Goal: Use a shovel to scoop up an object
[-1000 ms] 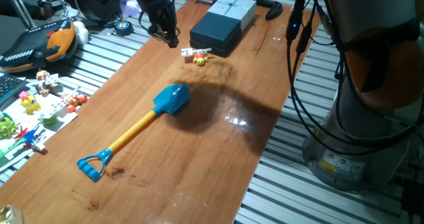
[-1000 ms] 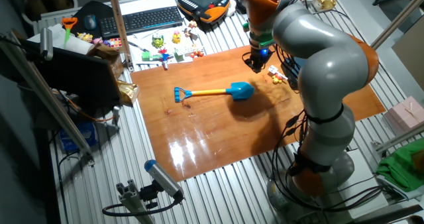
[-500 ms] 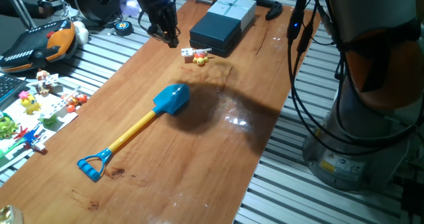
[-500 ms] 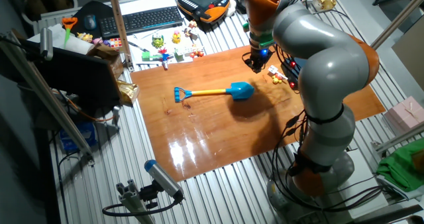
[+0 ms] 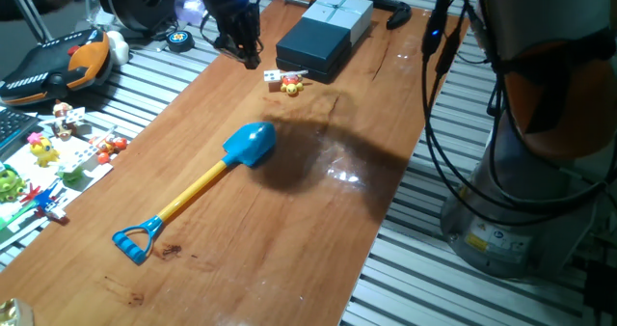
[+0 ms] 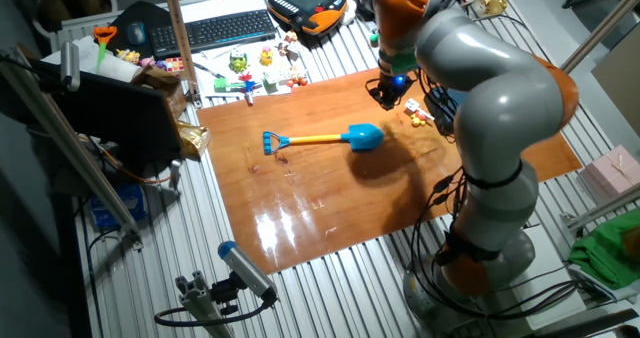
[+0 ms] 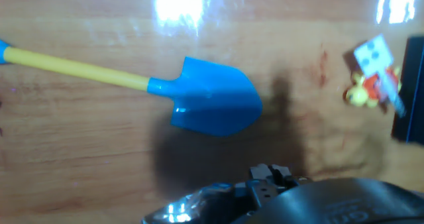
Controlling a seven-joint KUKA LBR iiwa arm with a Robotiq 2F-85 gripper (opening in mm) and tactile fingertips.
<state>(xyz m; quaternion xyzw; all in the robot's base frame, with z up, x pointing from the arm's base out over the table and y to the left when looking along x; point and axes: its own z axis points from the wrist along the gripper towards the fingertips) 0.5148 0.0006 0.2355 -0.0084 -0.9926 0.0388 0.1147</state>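
Observation:
The shovel (image 5: 249, 147) lies flat on the wooden table, blue blade toward the far end, yellow shaft and blue loop handle (image 5: 133, 241) toward the near end. It also shows as the shovel (image 6: 362, 136) and, from the hand, as the shovel (image 7: 215, 106). The object, a tiny yellow figure (image 5: 291, 87) with red bits, rests beyond the blade near a dark box; in the hand view this figure (image 7: 366, 93) is at the right edge. My gripper (image 5: 241, 48) hangs above the table's far left part, away from the shovel, holding nothing. Its dark fingers are too indistinct to read.
A small white block with grey dots (image 5: 273, 76) lies beside the figure. A dark blue box (image 5: 323, 32) stands behind them. Toys (image 5: 58, 148) and a keyboard lie on the slatted bench to the left. The arm's base (image 5: 540, 123) and cables stand at the right.
The arm's upper links shifted slightly; the gripper stays almost in place. Shovel, figure and block have not moved.

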